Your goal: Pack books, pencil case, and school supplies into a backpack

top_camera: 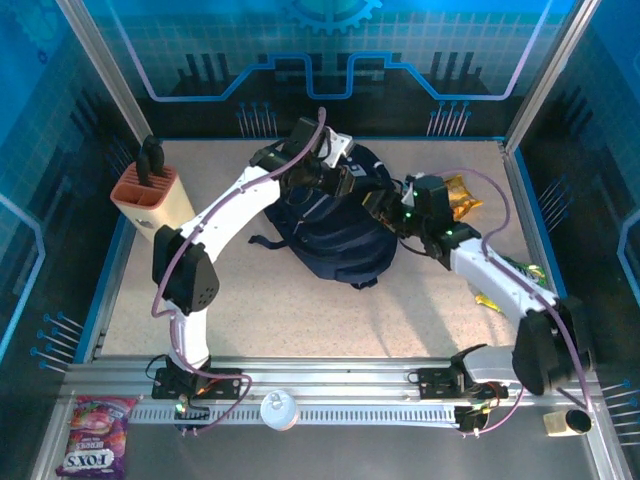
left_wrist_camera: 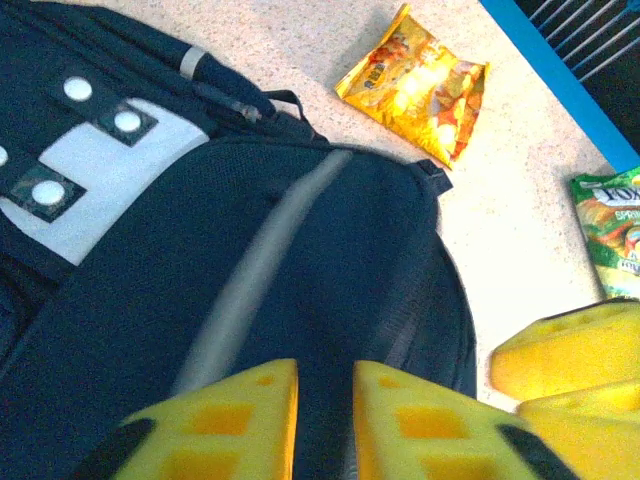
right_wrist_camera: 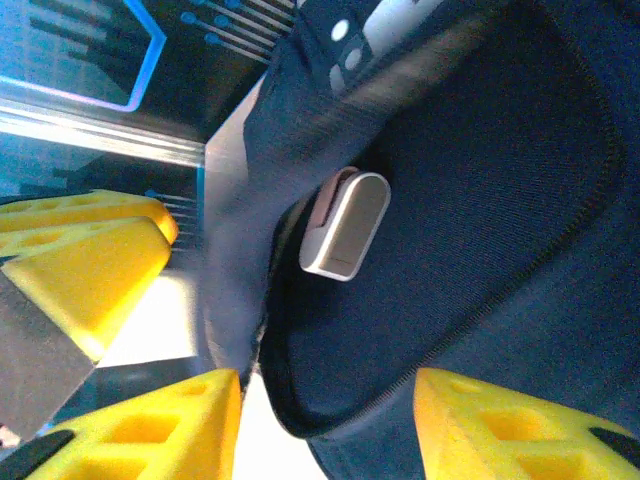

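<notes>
The dark navy backpack [top_camera: 335, 235] lies mid-table; its grey patch with white buckles [left_wrist_camera: 85, 165] and pale stripe [left_wrist_camera: 250, 280] face the left wrist view. My left gripper [left_wrist_camera: 325, 365] holds up a flap of the fabric, its yellow fingers a narrow gap apart with the flap clamped. My right gripper [right_wrist_camera: 328, 375] stands open at the backpack's [right_wrist_camera: 480, 150] right side, straddling a zipped rim without touching it. A small white oblong piece with a pink end [right_wrist_camera: 345, 225] rests against the dark fabric there. The books and the pencil case are out of view.
A peach knife block [top_camera: 148, 195] stands at the far left. A crinkly yellow-orange snack bag [left_wrist_camera: 415, 85] lies right of the backpack, and a green packet [left_wrist_camera: 610, 225] sits near the blue table edge. A candy bag [top_camera: 95, 450] rests on the near rail.
</notes>
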You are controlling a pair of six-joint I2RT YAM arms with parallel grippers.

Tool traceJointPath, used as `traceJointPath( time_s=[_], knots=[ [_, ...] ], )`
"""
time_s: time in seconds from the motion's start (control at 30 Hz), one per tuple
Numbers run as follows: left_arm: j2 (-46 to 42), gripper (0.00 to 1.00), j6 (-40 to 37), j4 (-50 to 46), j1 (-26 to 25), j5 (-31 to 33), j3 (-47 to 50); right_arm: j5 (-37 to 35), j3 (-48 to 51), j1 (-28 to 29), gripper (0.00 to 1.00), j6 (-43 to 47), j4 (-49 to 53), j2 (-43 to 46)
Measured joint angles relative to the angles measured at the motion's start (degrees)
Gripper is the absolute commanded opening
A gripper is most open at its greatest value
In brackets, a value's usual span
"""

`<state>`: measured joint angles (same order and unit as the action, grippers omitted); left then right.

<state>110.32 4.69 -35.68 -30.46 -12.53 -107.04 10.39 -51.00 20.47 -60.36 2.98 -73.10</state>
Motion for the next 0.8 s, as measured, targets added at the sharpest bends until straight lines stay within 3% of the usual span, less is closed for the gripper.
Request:
traceJointPath(
  time_s=[0.1,0.23,0.5,0.63,0.8],
  knots=[
    [-3.63,0.54,2.75,2.64,0.42,-1.07,4.66,-4.57,3.15,-0.79,0.62,2.01,4.9,6.43],
    [-10.05,0.61,9.14,6.49,2.32,-1.86,13.84,-8.79,4.17,-2.03,0.73,6.45,11.45,11.72],
    [-18.51,0.58,23.54,12.39,11.56,-1.92,33.2,-12.68,4.52,-5.7,0.78,14.01,17.62,17.35],
    [-18.45,0.52,28.28,13.31,14.93,-2.43,36.22,-12.33,4.52,-5.68,0.78,14.88,17.84,15.93],
    [-17.46,0.49,31.76,15.08,15.67,-3.48,36.3,-11.67,4.52,-4.81,0.78,14.99,17.68,13.66]
  ],
)
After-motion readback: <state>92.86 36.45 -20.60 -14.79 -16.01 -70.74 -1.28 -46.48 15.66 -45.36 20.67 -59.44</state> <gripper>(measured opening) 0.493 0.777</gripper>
